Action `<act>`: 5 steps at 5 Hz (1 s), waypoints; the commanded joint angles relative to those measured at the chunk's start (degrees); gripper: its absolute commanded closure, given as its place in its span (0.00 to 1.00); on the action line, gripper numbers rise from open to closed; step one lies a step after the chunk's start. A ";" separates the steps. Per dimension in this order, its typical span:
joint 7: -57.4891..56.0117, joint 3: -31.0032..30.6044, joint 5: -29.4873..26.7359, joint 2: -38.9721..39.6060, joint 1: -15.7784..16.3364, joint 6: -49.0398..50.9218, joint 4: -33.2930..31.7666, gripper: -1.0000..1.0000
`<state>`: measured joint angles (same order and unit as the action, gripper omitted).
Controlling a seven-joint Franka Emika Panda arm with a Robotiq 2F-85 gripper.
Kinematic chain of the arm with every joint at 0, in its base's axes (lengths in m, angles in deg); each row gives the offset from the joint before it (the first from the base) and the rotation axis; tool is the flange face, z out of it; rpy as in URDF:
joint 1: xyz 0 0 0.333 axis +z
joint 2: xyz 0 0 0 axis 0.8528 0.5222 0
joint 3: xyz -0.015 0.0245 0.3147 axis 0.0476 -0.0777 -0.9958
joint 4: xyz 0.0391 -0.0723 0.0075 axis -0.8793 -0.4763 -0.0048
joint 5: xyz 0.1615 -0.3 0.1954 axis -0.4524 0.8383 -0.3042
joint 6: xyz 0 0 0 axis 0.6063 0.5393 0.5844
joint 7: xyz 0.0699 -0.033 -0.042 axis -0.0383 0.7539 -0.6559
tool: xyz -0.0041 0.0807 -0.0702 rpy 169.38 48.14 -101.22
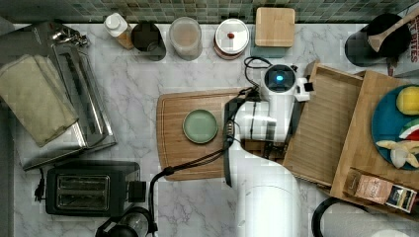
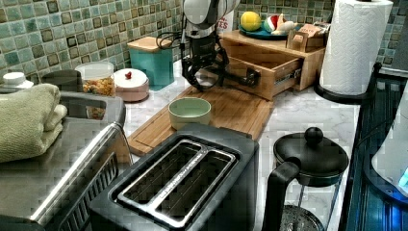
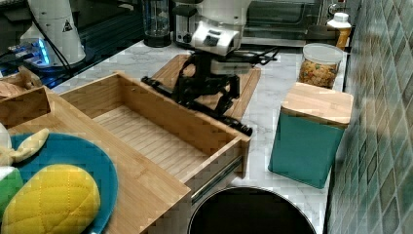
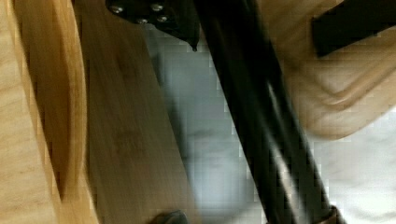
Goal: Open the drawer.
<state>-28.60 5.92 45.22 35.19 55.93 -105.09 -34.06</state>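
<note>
The gripper (image 3: 207, 90) stood at the open drawer's (image 3: 146, 129) black bar handle (image 3: 195, 105), positioned for pulling; its fingers were open, not clamped on the bar

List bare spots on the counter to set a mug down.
Free: marble between the steel appliance and cutting board; board around the green bowl; inside the open drawer. Crowded: jar row at the backsplash, toaster corner, fruit shelf.
</note>
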 commanded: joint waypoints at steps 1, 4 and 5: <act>11.90 -12.47 0.59 -0.15 9.29 -2.93 8.44 0.00; 9.71 -7.81 -2.92 -0.21 13.55 -3.15 8.37 0.00; 10.21 -8.86 -2.13 -0.20 12.58 -3.09 8.38 0.00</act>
<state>-23.53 5.23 45.17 35.30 59.13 -104.89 -32.77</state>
